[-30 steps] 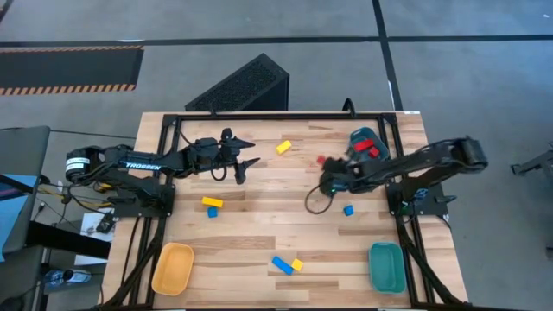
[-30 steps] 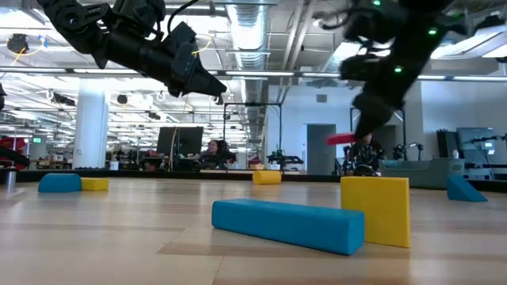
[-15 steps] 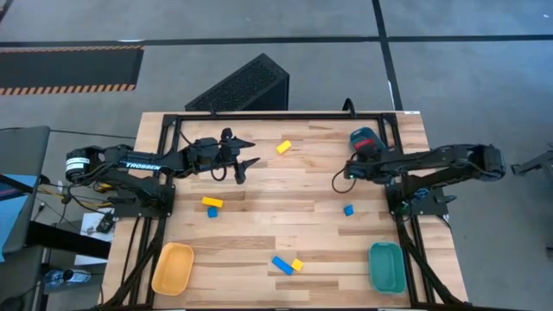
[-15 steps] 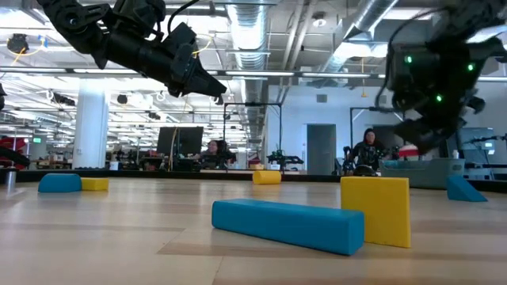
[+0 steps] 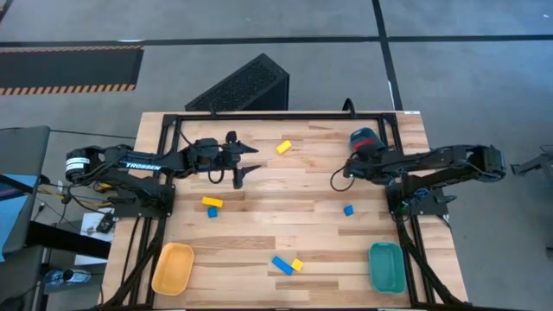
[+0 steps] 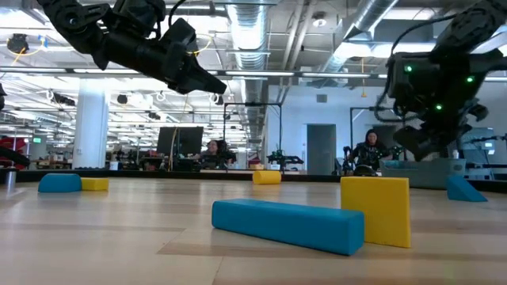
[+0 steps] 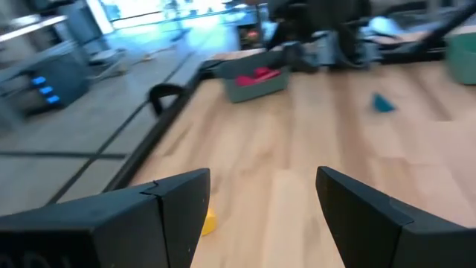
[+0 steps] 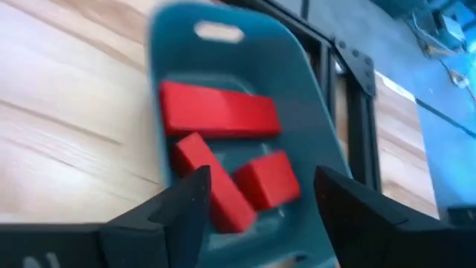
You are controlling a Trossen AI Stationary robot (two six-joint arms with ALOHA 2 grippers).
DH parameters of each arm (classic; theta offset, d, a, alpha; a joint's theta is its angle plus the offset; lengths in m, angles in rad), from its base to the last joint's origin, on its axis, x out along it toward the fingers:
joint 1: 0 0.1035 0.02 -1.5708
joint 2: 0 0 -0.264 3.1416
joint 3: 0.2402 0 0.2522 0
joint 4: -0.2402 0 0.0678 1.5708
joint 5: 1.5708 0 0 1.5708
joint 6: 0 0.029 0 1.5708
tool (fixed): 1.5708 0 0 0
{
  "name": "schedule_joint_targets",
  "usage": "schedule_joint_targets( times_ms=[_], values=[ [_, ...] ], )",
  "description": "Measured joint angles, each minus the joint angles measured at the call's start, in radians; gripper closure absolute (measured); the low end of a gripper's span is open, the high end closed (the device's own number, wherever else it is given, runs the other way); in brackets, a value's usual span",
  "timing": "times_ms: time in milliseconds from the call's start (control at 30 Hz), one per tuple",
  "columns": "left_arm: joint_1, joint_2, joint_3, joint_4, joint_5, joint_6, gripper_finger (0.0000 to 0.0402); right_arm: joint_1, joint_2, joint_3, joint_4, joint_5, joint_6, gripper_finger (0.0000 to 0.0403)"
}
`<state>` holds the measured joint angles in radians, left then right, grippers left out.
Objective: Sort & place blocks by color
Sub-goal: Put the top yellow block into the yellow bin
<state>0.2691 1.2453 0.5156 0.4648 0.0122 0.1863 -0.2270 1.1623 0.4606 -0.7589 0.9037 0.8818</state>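
Three red blocks point(image 8: 223, 108) lie in the teal tray point(image 8: 294, 82) at the table's far right point(image 5: 364, 140). My right gripper point(image 8: 256, 216) hovers open just above that tray point(image 5: 356, 161), holding nothing. My left gripper point(image 5: 244, 161) hangs open in the air over the far left-centre of the table, also holding nothing point(image 7: 264, 216). On the tabletop lie a yellow block point(image 5: 283, 147), a yellow bar point(image 5: 212, 202) with a blue cube point(image 5: 212, 212) beside it, a blue wedge point(image 5: 348, 210), and a blue bar point(image 5: 282, 264) next to a yellow cube point(image 5: 297, 264).
A yellow oval tray point(image 5: 173, 268) sits at the near left corner and a second teal tray point(image 5: 386, 266) at the near right. A black frame point(image 5: 285, 117) runs along the table's far and side edges. Bare wood lies in the middle.
My right gripper has carried a red bar from the table's centre toward the far right tray and let it go; the bar now lies in the tray with the other red blocks.
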Motion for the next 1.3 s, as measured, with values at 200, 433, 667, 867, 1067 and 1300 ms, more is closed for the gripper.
schedule_joint_targets(
  times_ms=[200,433,667,867,1067,1300],
  values=[
    [0.000,0.000,0.000,0.004,0.018,0.003,0.0166,0.082,0.016,0.002,0.328,-0.016,-0.161,0.0138],
    [0.000,0.000,0.000,0.004,0.007,0.003,0.0166,0.137,0.066,0.002,0.734,-0.080,-0.376,0.0137],
    [0.000,0.000,0.000,-0.006,-0.108,-0.013,0.0166,0.068,0.213,0.062,1.041,-0.311,-0.548,0.0137],
    [0.000,0.000,0.000,-0.003,-0.115,-0.007,0.0166,-0.055,0.370,0.275,0.963,-0.506,-0.645,0.0137],
    [0.000,0.000,0.000,-0.008,-0.119,0.015,0.0166,-0.147,0.558,0.536,0.725,-0.671,-0.756,0.0137],
    [0.000,0.000,0.000,-0.073,-0.161,0.016,0.0166,-0.168,0.737,0.824,0.446,-0.830,-1.285,0.0137]
  ],
)
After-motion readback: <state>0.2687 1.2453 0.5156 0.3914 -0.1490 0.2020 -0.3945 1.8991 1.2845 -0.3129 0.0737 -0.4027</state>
